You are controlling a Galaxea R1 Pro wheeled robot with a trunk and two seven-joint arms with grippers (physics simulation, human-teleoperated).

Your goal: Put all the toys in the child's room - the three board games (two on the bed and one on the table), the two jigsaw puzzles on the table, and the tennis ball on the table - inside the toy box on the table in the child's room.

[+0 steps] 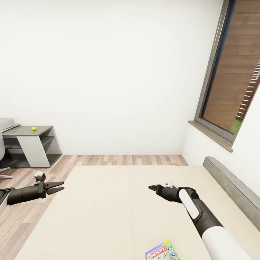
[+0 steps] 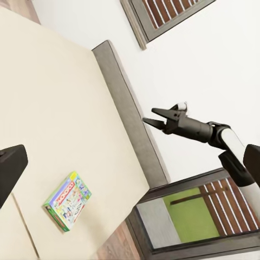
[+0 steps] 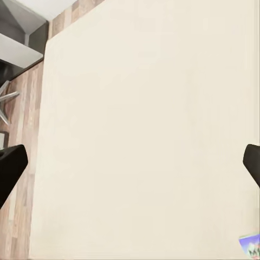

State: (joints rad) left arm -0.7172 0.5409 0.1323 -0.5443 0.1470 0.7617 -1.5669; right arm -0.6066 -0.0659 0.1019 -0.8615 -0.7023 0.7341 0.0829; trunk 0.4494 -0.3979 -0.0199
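1. The Monopoly box (image 1: 162,251) lies flat on the bed (image 1: 108,216), near its foot edge, on the side of the right arm. No other game box shows on the mattress.
2. The left gripper (image 1: 57,187) has its fingers parted and holds nothing; it hangs over the bed's left edge.
3. The right gripper (image 1: 153,187) hangs above the middle of the bed. In the left wrist view its fingers (image 2: 160,114) stand apart, and it is empty too.
4. The box looks stiff, light and thin, probably with a smooth lid. I judge that a grip across one short edge is best, because it lies flat on soft bedding.
5. The tennis ball (image 1: 33,128) sits on the dark top of the table (image 1: 43,129), far from both arms.
6. Nothing stands between the right gripper and the box. The grey headboard (image 1: 231,187) runs along the bed's right edge, under the window (image 1: 234,79).
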